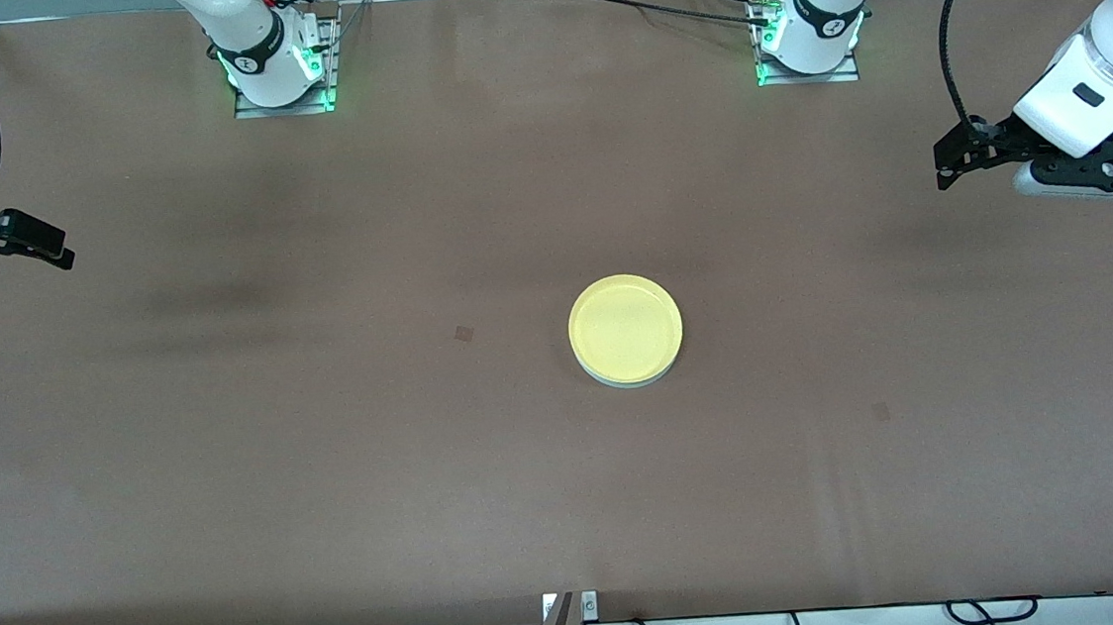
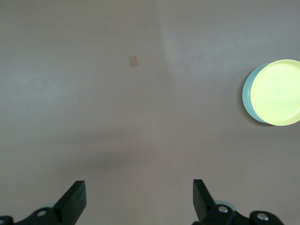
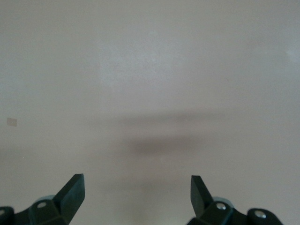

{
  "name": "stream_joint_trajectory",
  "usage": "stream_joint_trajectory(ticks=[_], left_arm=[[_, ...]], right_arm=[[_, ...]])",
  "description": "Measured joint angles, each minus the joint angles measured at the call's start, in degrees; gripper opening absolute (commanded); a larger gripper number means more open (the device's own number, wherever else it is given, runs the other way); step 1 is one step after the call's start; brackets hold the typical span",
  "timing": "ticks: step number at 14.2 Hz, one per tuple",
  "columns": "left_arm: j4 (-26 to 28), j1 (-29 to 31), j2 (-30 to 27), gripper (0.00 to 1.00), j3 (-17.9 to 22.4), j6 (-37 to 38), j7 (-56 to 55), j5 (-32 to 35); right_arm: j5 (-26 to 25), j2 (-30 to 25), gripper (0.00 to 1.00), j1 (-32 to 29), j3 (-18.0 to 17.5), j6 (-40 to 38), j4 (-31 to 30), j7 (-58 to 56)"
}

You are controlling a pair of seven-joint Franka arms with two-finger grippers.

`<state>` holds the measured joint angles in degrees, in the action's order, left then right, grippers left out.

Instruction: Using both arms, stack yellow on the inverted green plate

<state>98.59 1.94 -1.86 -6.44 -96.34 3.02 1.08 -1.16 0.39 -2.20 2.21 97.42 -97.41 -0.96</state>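
The yellow plate (image 1: pixel 625 329) lies on top of the pale green plate (image 1: pixel 621 378) near the middle of the table; only a thin edge of the green plate shows beneath it. In the left wrist view the yellow plate (image 2: pixel 277 92) covers the green plate (image 2: pixel 247 96) except for a crescent. My left gripper (image 1: pixel 945 163) is open and empty, up in the air over the left arm's end of the table; it also shows in its wrist view (image 2: pixel 139 194). My right gripper (image 1: pixel 55 255) is open and empty over the right arm's end of the table, also seen in its wrist view (image 3: pixel 137 191).
The brown table (image 1: pixel 329 450) bears two small darker square marks (image 1: pixel 464 334) (image 1: pixel 880 412). The arm bases (image 1: pixel 277 61) (image 1: pixel 808 34) stand along the edge farthest from the front camera. Cables lie below the table's near edge.
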Motion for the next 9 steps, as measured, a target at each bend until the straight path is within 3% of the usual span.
stream_joint_trajectory(ticks=[9], left_arm=[[-0.44,0.00,-0.02,1.00,-0.23,0.00,0.02,0.00]], right_arm=[[0.00,0.00,1.00,0.00,0.00,0.00,-0.01,-0.02]])
